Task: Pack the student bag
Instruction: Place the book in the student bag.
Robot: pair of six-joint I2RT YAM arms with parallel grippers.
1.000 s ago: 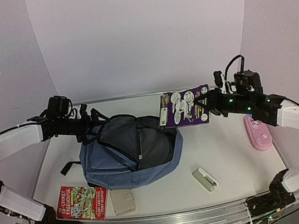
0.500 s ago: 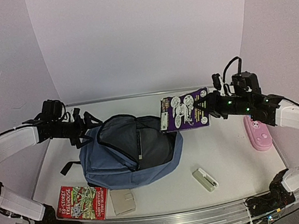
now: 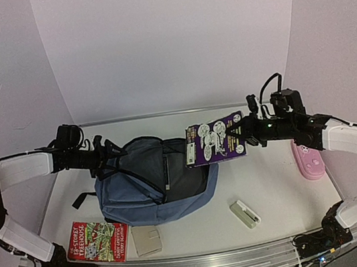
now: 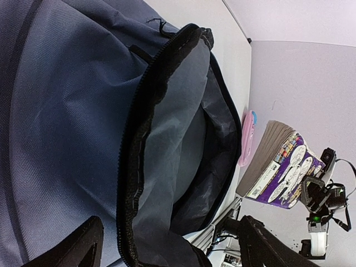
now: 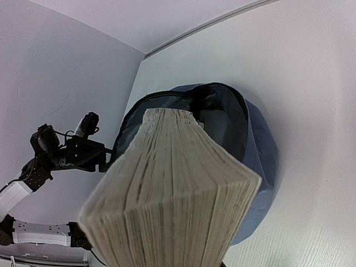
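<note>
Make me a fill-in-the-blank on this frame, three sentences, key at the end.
The book held by the right gripper has a ___ cover.
The student bag has its main compartment zipped ___.
The pink pencil case lies beside the ___ arm.
Missing words: purple; open; right.

Student bag (image 3: 140,193): slate blue, black zipper edging. Paperback cover (image 3: 215,144): purple with white cartoon figures. Pencil case (image 3: 309,159): pink
</note>
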